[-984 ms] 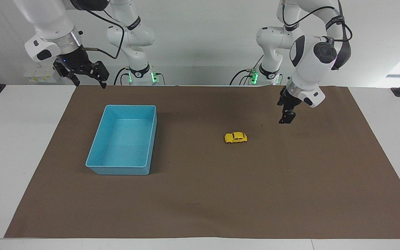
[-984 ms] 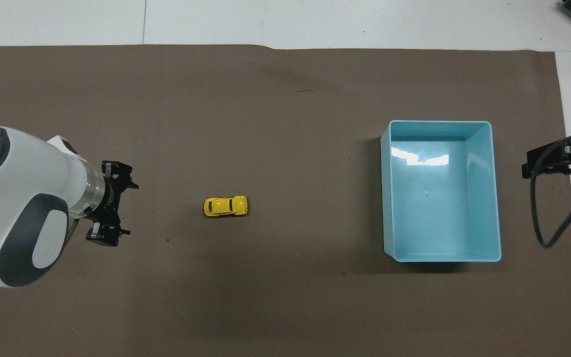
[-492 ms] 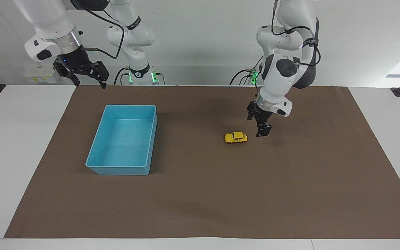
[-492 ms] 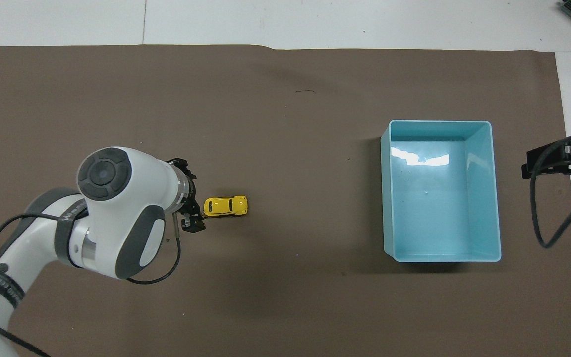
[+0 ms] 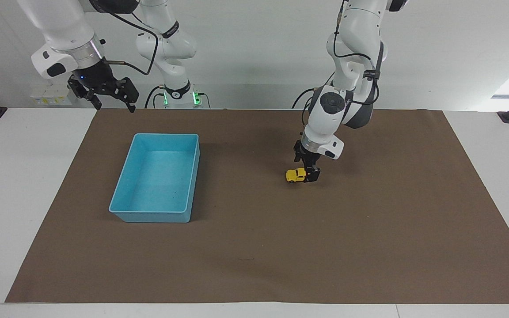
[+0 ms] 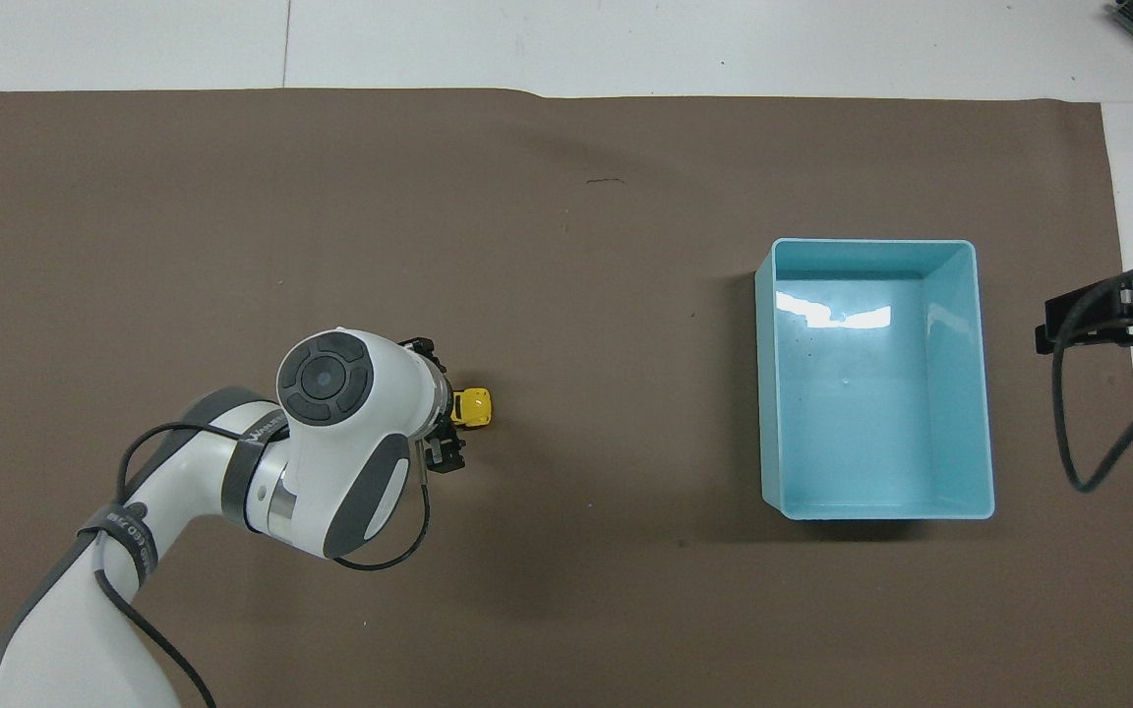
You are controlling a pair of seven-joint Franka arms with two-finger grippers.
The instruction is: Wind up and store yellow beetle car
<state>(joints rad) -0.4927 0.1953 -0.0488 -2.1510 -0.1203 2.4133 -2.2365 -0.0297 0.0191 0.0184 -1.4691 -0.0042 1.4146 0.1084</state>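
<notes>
The left gripper (image 5: 308,173) is down at the brown mat (image 5: 254,247), its fingers straddling the end of the yellow beetle car (image 5: 295,175) that faces the left arm's end of the table. In the facing view one dark finger (image 5: 312,175) stands in front of that end of the car; whether the fingers are pressing on the body or only flanking it cannot be told.

The car sits on its wheels on the mat, roughly mid-table. Its long axis runs along the table's length, from the left arm's end toward the right arm's end. In the facing view the exposed yellow end points to 9 o'clock, toward the blue bin (image 5: 124,211); which end is the bonnet cannot be told. In the overhead view only that end of the car (image 6: 474,407) shows, poking out at 3 o'clock from under the left gripper (image 6: 437,431) and wrist.

The bin (image 6: 983,393) stands well apart from the car, toward the right arm's end of the table.

The right gripper (image 5: 112,95) waits raised over the mat's edge at the right arm's end, beside the bin's outer side, its fingers spread.
</notes>
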